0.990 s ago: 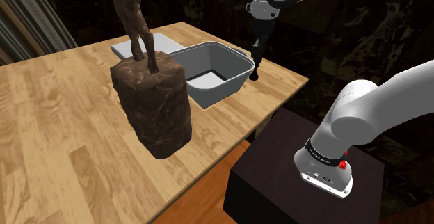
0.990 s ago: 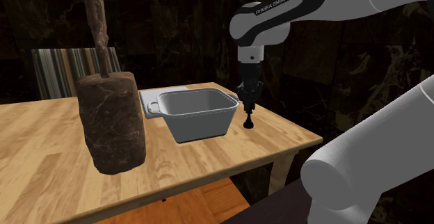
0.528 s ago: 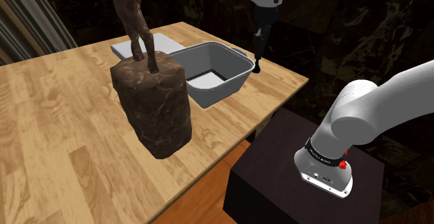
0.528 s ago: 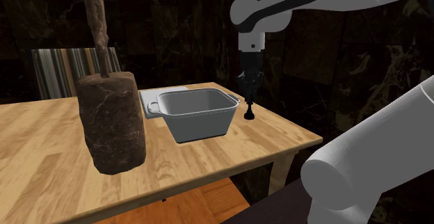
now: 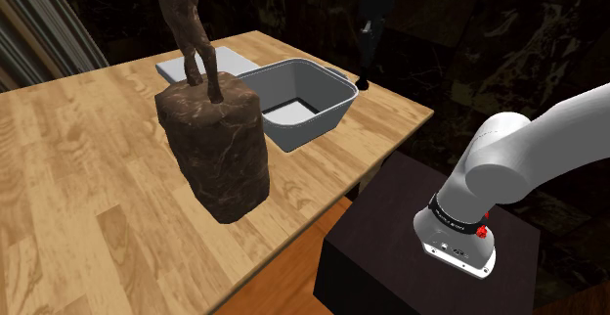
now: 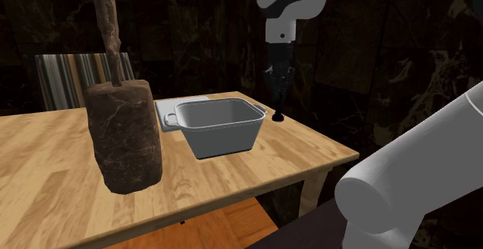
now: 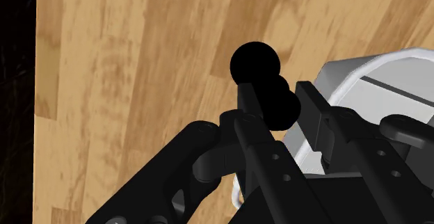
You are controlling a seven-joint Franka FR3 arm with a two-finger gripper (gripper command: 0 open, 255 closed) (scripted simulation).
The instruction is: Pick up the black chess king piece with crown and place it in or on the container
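Note:
The black chess king (image 6: 277, 110) hangs clear above the wooden table, just off the right end of the grey container (image 6: 218, 124) in the second exterior view. My gripper (image 6: 277, 94) is shut on it, pointing straight down. In the shoulder view the king (image 5: 362, 76) shows beyond the container's (image 5: 298, 100) far right handle, under the gripper (image 5: 365, 57). The wrist view looks down past the fingers (image 7: 252, 110) at the king's round base (image 7: 256, 64), with the container's rim (image 7: 348, 83) close beside it.
A tall brown rock-like statue base (image 5: 217, 147) stands on the table (image 5: 88, 186) near the container, with a thin brown leg rising from it. A flat grey board (image 5: 200, 66) lies behind the container. The table edge (image 6: 333, 158) is close to the king.
The gripper has risen straight up with the king in it; the piece has lifted off the table by the container's end.

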